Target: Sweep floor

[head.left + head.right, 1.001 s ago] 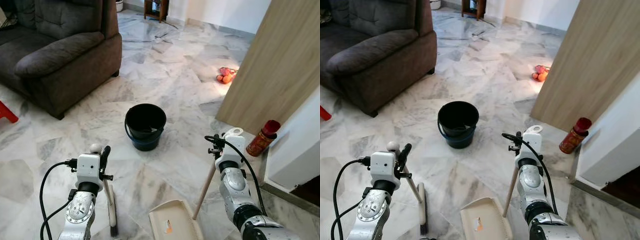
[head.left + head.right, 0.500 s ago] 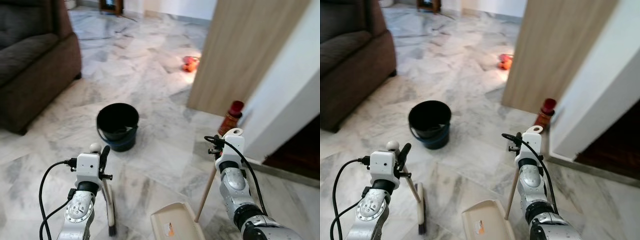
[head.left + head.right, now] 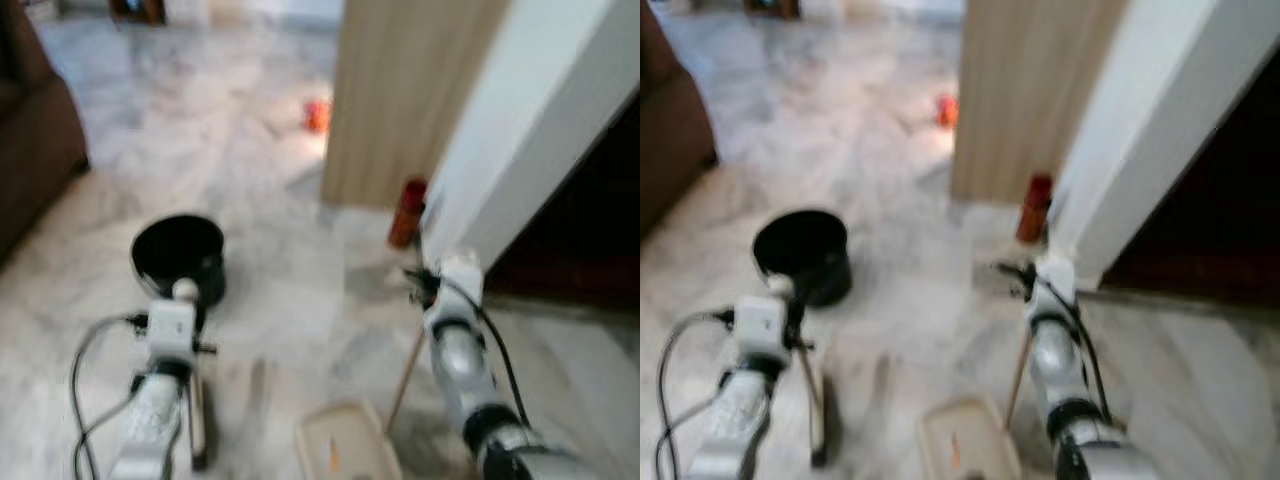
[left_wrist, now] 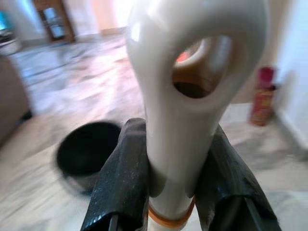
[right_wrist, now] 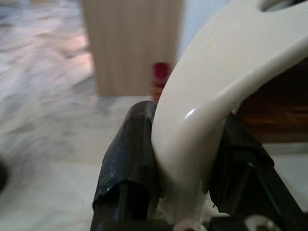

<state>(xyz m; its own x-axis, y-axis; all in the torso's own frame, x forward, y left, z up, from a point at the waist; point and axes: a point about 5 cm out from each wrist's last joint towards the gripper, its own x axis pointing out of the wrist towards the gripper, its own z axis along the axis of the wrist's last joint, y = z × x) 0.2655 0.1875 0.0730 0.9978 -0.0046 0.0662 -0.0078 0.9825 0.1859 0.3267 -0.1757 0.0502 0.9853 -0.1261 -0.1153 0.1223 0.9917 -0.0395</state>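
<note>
My left gripper (image 3: 183,300) is shut on the white looped top of the broom handle (image 4: 187,96), low at the left. The dark broom head (image 3: 197,432) rests on the marble floor below it. At the right, my right gripper (image 3: 441,276) is shut on the white top of the dustpan handle (image 5: 207,110). From there a wooden stick (image 3: 404,380) slants down to the cream dustpan (image 3: 340,452) on the floor between my arms. In both wrist views the black fingers (image 4: 122,178) press against the handles. The eye views are blurred.
A black bucket (image 3: 178,250) stands on the floor ahead at the left. A red bottle (image 3: 405,212) stands at the foot of a wooden panel (image 3: 400,100) and a white wall (image 3: 530,130). A dark doorway (image 3: 590,230) opens at the right. A sofa corner (image 3: 30,130) is far left.
The whole picture has slid left and blurred, so the camera has turned right. The sofa has almost left the view and the dark doorway has come in. Both grippers keep their handles.
</note>
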